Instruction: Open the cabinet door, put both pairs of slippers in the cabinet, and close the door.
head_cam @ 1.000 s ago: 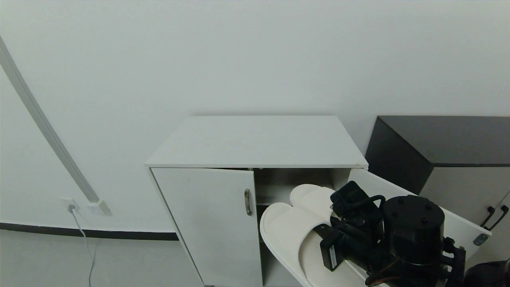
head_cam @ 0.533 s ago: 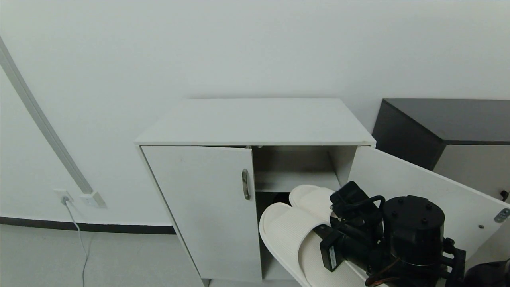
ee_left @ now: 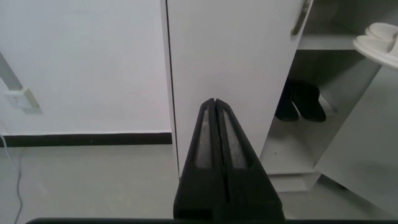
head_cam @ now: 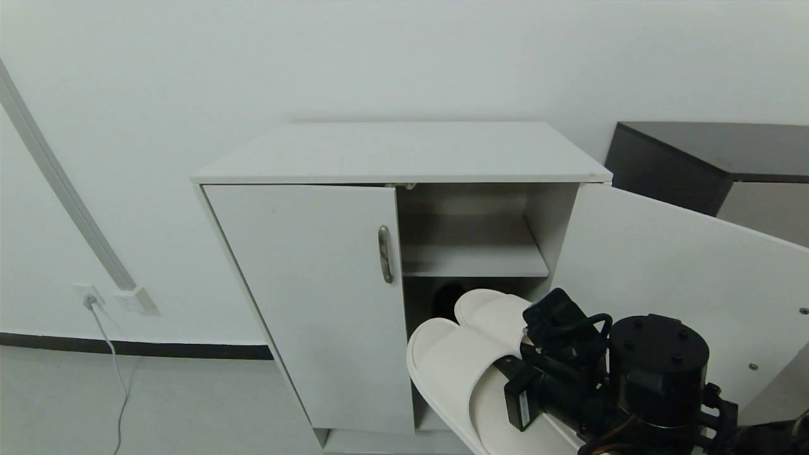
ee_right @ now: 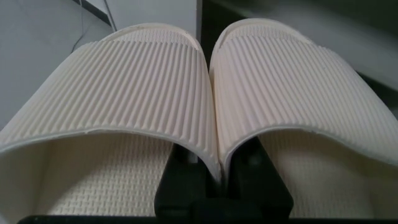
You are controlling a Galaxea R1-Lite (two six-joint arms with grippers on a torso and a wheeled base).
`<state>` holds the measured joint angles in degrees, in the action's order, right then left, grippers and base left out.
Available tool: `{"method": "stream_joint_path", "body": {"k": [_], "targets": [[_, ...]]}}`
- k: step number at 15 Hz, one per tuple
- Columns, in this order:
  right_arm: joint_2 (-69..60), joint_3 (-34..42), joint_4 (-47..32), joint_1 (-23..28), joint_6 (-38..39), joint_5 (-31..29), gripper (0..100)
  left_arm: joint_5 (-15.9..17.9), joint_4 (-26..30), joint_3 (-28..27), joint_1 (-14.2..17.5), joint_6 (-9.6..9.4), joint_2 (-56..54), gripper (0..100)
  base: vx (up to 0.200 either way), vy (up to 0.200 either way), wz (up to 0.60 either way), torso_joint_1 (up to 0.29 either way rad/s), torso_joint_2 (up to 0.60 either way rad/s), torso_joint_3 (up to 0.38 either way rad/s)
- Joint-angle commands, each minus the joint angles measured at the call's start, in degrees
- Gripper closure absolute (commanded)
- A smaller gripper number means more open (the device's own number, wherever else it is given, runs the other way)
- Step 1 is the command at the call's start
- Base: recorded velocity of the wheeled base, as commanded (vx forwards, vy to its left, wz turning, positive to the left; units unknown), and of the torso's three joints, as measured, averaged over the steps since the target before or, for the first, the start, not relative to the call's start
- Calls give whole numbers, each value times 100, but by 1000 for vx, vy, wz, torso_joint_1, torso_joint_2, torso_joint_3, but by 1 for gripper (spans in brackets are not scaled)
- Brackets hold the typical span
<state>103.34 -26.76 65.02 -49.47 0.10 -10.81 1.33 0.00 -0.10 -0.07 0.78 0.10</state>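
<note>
A pair of white slippers (head_cam: 455, 366) hangs side by side in front of the open right half of the white cabinet (head_cam: 404, 151), toes pointing in. My right gripper (head_cam: 515, 357) is shut on their inner walls; the right wrist view shows the ribbed slippers (ee_right: 124, 81) from close up with the gripper (ee_right: 214, 171) between them. The cabinet's right door (head_cam: 670, 278) is swung wide open, and its left door (head_cam: 303, 284) is closed. A black pair of slippers (ee_left: 301, 102) lies on the lower floor inside. My left gripper (ee_left: 215, 106) is shut and empty, low before the closed door.
A shelf (head_cam: 474, 259) divides the cabinet's inside. A dark cabinet (head_cam: 695, 158) stands to the right behind the open door. A wall socket with a cable (head_cam: 88, 297) sits low on the left wall, above bare floor (head_cam: 126, 404).
The camera has dropped, so the whole picture has shifted and the cabinet's shelf and inside now show. The right gripper still holds the white slippers in front of the opening.
</note>
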Motion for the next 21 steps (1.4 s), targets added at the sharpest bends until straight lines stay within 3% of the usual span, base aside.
{"method": "stream_joint_path", "body": {"k": [1, 11, 18, 21], "targets": [[55, 4, 10, -1, -1, 0, 100, -1, 0, 1, -1, 1, 8, 100, 0, 0, 0, -134, 481, 339], [99, 74, 19, -28, 8, 9, 100, -1, 0, 1, -1, 1, -1, 100, 0, 0, 0, -60, 417, 358], [266, 153, 300, -54, -54, -35, 100, 8, 0, 1, -1, 1, -1, 100, 0, 0, 0, 1, 29, 24], [424, 197, 608, -54, -89, 0, 100, 8, 0, 1, -1, 1, 8, 100, 0, 0, -400, 2, 3, 2]]}}
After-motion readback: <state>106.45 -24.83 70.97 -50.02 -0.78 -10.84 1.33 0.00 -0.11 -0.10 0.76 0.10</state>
